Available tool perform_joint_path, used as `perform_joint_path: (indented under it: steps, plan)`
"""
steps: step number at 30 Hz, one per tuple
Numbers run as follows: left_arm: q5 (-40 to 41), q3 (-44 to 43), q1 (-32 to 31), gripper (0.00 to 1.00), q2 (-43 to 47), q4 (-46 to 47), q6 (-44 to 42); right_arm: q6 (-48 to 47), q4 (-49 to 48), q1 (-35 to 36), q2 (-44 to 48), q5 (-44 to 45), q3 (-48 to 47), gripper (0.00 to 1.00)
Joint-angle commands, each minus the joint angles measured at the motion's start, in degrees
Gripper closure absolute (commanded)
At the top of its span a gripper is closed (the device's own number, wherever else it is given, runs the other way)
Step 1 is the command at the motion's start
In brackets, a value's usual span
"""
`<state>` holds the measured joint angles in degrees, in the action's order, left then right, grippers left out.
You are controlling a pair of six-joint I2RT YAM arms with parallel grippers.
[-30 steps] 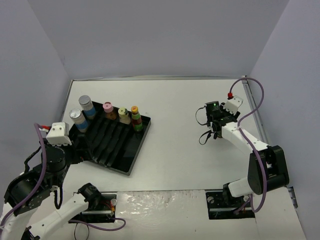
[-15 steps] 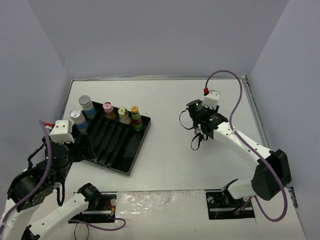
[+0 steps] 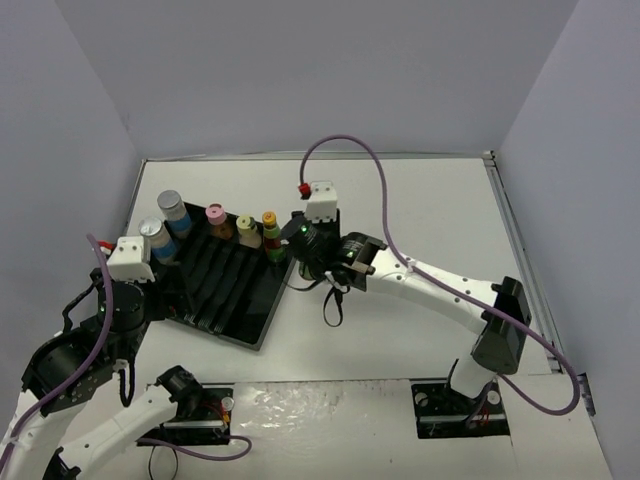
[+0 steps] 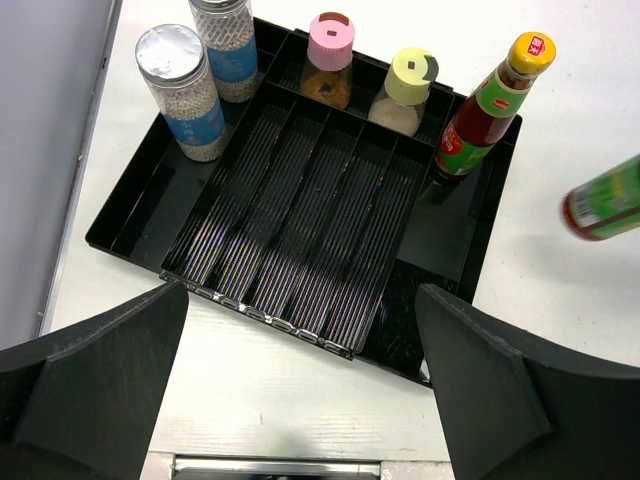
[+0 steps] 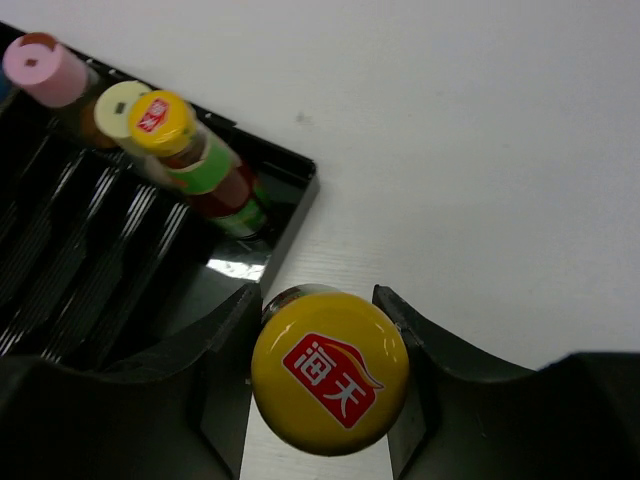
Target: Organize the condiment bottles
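Observation:
Five condiment bottles stand along the far edge of the black ridged tray (image 3: 252, 334): two silver-lidded ones with blue-white labels (image 4: 185, 90) (image 4: 228, 45), a pink-capped one (image 4: 329, 60), a pale-yellow-capped one (image 4: 405, 90) and a dark one with a red-green label and a yellow cap (image 4: 487, 108). My right gripper (image 5: 325, 385) is shut on a second yellow-capped dark bottle (image 5: 330, 370). It holds the bottle just off the tray's right edge, above the table. That bottle shows at the right edge of the left wrist view (image 4: 605, 200). My left gripper (image 4: 300, 400) is open and empty over the tray's near edge.
The tray's ridged middle lanes (image 4: 300, 210) and the near end of its right-hand compartment (image 4: 445, 240) hold nothing. White table (image 3: 430, 210) lies right of the tray. Grey walls stand at the back and both sides. A purple cable (image 3: 350, 145) loops above the right arm.

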<state>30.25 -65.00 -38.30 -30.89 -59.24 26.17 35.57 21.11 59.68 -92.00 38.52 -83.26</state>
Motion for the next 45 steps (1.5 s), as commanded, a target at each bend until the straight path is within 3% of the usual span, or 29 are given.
perform_joint_path:
  steps: [1,5,16,35,45]
  plan:
    - [0.19,-4.27,-0.46,0.05,-1.07,2.26,0.25,-1.90,-3.85,4.83,-5.09,4.45,-11.11,1.00]
    - [0.54,-6.65,-0.46,0.05,-0.73,0.54,0.38,-3.72,-3.88,8.26,-12.17,4.45,-19.59,1.00]
    - [1.58,-10.36,-0.46,0.05,0.85,-3.39,0.64,-5.95,-4.64,10.47,-22.60,2.88,-29.13,1.00]
    - [2.20,-11.73,-0.46,0.05,1.69,-5.80,0.72,-3.91,-15.77,10.90,-24.89,2.78,-17.90,1.00]
    - [2.26,-11.29,-0.46,0.05,1.45,-5.73,0.90,-2.33,-16.80,11.35,-25.05,2.52,-15.25,1.00]
